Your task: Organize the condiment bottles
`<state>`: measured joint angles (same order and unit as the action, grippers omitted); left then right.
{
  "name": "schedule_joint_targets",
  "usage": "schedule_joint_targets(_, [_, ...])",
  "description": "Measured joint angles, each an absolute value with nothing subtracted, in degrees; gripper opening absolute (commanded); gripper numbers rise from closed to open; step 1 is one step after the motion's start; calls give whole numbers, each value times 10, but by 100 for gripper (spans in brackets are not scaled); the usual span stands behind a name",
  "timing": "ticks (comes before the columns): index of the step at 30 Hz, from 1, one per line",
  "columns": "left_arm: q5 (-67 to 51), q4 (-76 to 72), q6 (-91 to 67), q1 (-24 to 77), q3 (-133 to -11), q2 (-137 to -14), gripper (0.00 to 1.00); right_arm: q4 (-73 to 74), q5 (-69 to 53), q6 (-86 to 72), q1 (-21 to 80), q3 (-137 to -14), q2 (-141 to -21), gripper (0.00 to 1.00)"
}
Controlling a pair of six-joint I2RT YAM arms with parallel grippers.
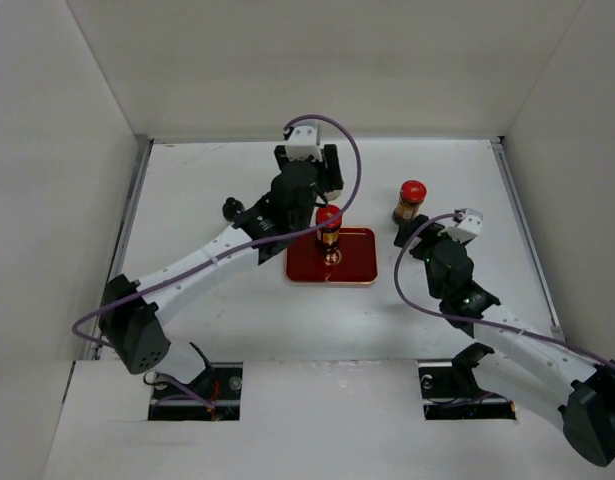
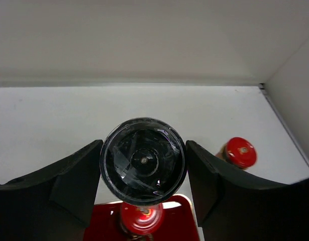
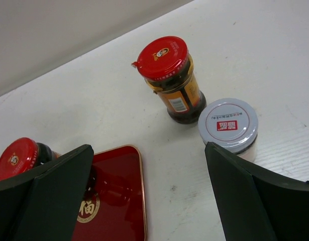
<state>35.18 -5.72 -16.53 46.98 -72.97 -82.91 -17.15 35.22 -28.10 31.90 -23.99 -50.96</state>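
One black-capped jar (image 2: 142,160) sits upright, clasped by the left gripper (image 2: 144,151) above the red tray (image 2: 175,222) and its red-capped jar (image 2: 141,219). The right gripper (image 3: 148,149) gapes empty; the silver-capped jar (image 3: 227,124) stands just ahead, close to one finger.

top: overhead, far | left wrist: close, forward-down | right wrist: close, oblique | shared: red tray (image 1: 359,266)

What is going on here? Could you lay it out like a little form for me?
red tray: first red-capped jar stands on it
left gripper: shut on the black-capped jar, at the tray's far side
right gripper: open, holding nothing
table: second red-capped jar and silver-capped jar, close together, off the tray
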Motion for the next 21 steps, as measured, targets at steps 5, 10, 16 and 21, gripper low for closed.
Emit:
schedule_joint_targets(5, [342, -70, -157, 529, -788, -901, 47, -172, 369, -282, 313, -224, -470, 100])
schedule_joint_targets(10, [333, -71, -153, 560, -802, -978, 47, -172, 373, -283, 308, -224, -460, 100])
schedule_joint_targets(16, [327, -70, -150, 563, -802, -1054, 47, -171, 373, -284, 308, -224, -461, 100])
schedule_joint_targets(21, [322, -74, -148, 559, -802, -1068, 46, -171, 373, -284, 308, -224, -463, 100])
